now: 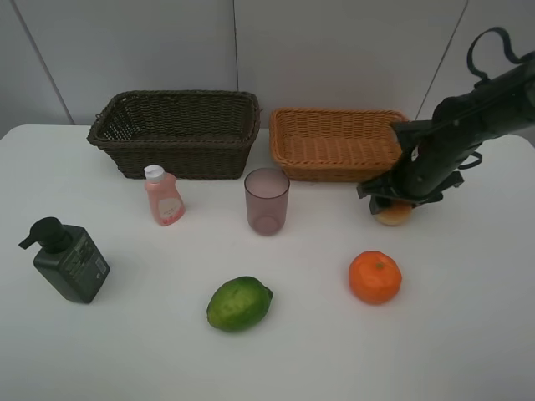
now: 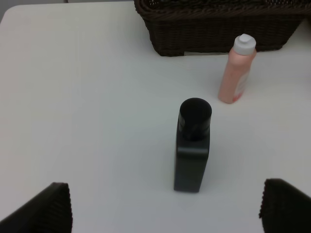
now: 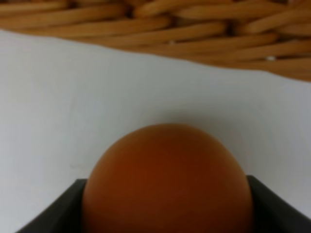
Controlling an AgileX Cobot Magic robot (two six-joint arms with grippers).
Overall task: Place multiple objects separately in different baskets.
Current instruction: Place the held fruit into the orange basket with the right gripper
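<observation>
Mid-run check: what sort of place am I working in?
Probably a lab test bench: a white table, plain panelled wall behind, and props set out apart before a dark basket and a tan basket.

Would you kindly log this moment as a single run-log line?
right gripper: shut on peach beside tan basket | left gripper: open, pump bottle ahead, untouched

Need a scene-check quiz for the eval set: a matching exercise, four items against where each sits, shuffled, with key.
1. pump bottle
2. pink bottle
3. cup
4. peach-like fruit

A. gripped by the right end effector, beside the tan basket
B. just in front of the dark basket
C. far left of the table
D. facing the gap between the baskets

Pairs: 1-C, 2-B, 3-D, 4-A
</observation>
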